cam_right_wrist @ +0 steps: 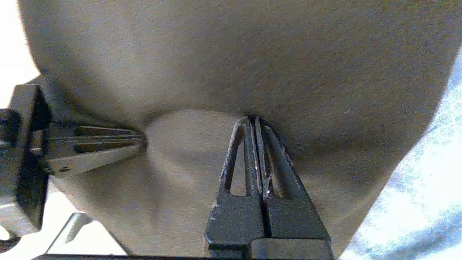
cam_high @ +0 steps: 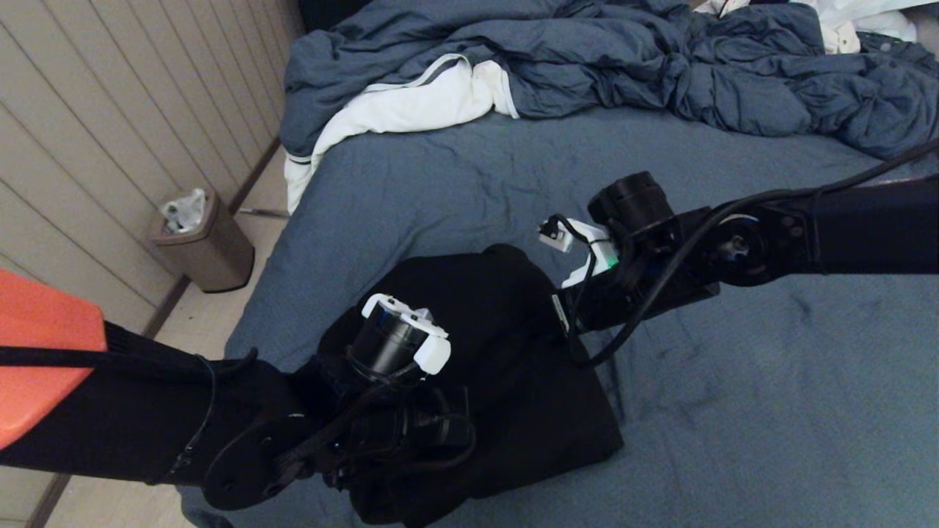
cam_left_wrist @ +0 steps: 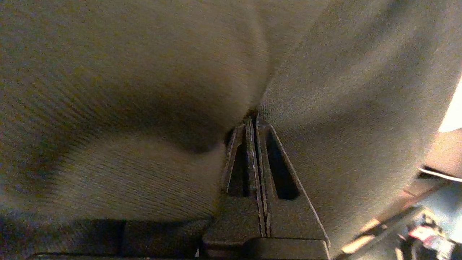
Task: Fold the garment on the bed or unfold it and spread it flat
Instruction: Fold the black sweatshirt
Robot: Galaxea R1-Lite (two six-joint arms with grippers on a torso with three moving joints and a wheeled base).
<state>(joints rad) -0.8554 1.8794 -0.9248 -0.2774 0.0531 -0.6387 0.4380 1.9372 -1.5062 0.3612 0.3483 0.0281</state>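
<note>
One garment (cam_high: 506, 352), a black bundle, lay at the near left part of the bed (cam_high: 733, 411), on the slate-blue sheet. Two arms worked it. The left gripper (cam_left_wrist: 254, 121) was at the bundle's near side and the right gripper (cam_right_wrist: 252, 119) at its far right edge, the two close together.

One blue-grey duvet (cam_high: 587, 66) lay rumpled across the far end of the bed, with one white cloth (cam_high: 411, 106) with a grey stripe tucked under it and spilling over the bed's left edge. Another patch of white fabric (cam_high: 858, 22) showed at the far right corner. On the floor beside the panelled wall stood one brown waste bin (cam_high: 205, 246), holding a crumpled clear liner or plastic.

The head view hid both sets of fingertips behind the wrists and dark cloth. The wrist views showed them: each gripper's jaws were pressed fully together with the tips buried in a pinched fold of the garment, the fabric puckering around them. The right wrist view also caught the left gripper (cam_right_wrist: 140, 141) from the side, likewise clamped on the cloth. Only the head view showed the bin and duvet.
</note>
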